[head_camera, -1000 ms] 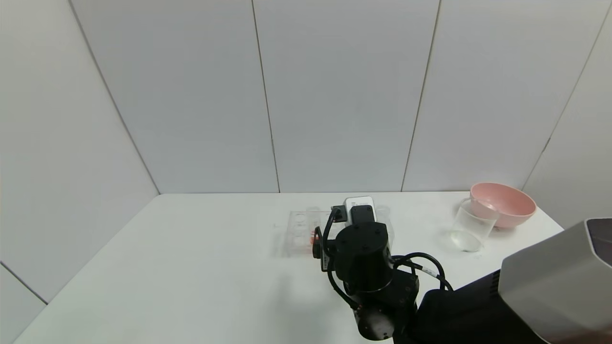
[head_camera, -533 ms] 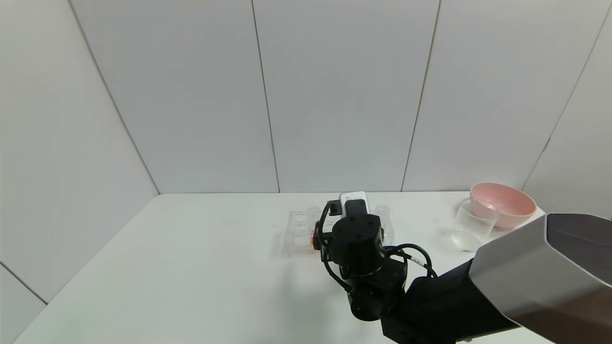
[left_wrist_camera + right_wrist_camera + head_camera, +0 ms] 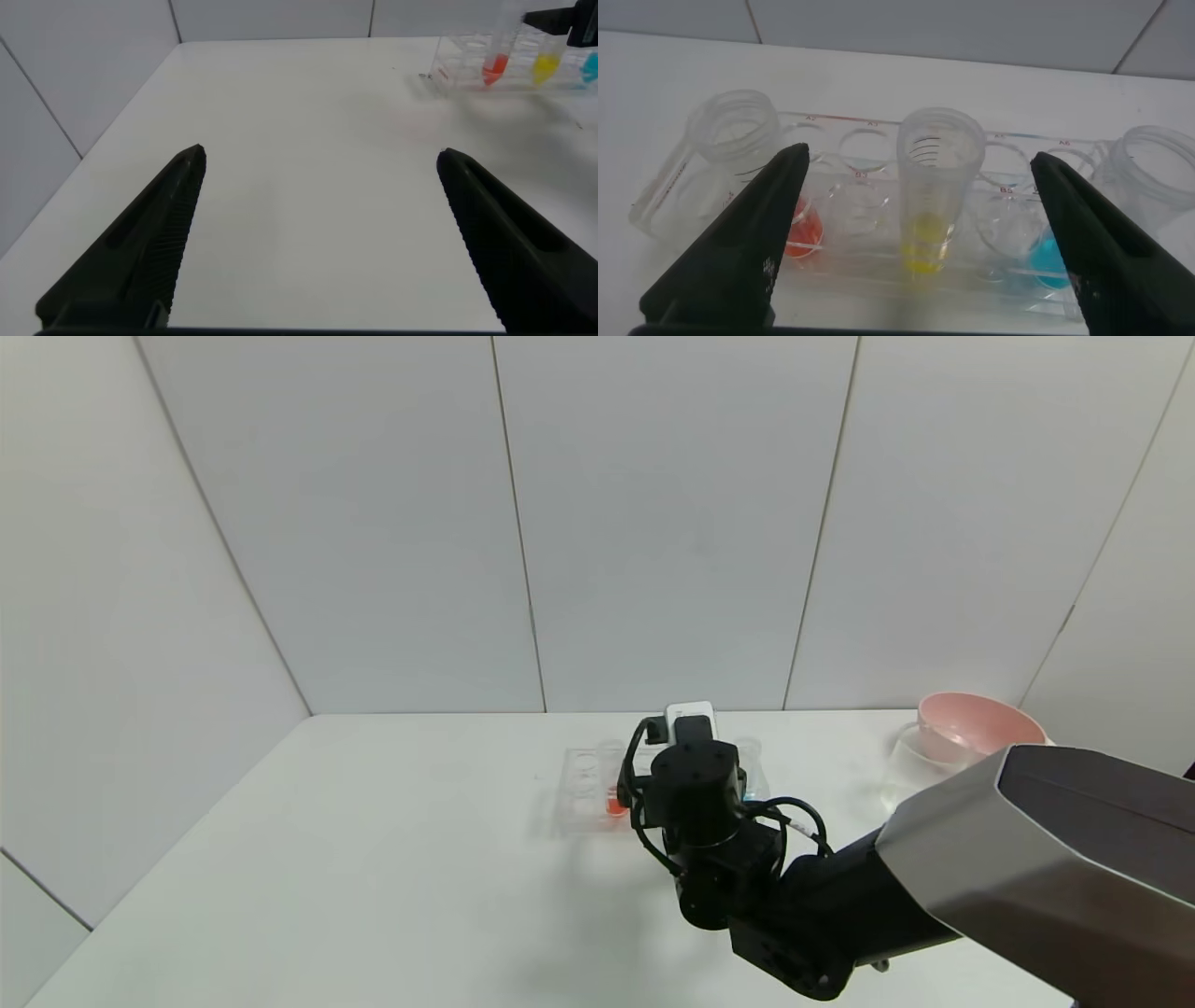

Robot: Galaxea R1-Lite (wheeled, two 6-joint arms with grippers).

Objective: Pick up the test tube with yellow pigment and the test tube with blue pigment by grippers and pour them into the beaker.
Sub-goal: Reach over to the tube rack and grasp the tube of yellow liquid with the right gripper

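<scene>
The yellow test tube point(image 3: 936, 187) stands upright in the clear rack point(image 3: 868, 149), with the blue test tube point(image 3: 1052, 254) on one side of it. My right gripper point(image 3: 920, 159) is open, its jaws on either side of the yellow tube and not touching it. In the head view its wrist point(image 3: 695, 784) covers the rack's middle and hides the yellow tube; a bit of blue point(image 3: 750, 795) shows. The beaker point(image 3: 904, 773) stands at the right, partly hidden by my arm. My left gripper point(image 3: 321, 154) is open and empty over bare table, far from the rack point(image 3: 467, 65).
An orange-red tube point(image 3: 803, 233) stands in the rack on the yellow tube's other side; it also shows in the head view point(image 3: 614, 803). A pink bowl point(image 3: 971, 723) sits behind the beaker at the back right. The white table point(image 3: 373, 859) meets grey walls at the back.
My right arm has reached farther forward over the rack. The wrist has moved up and away from me, and the arm now covers part of the beaker.
</scene>
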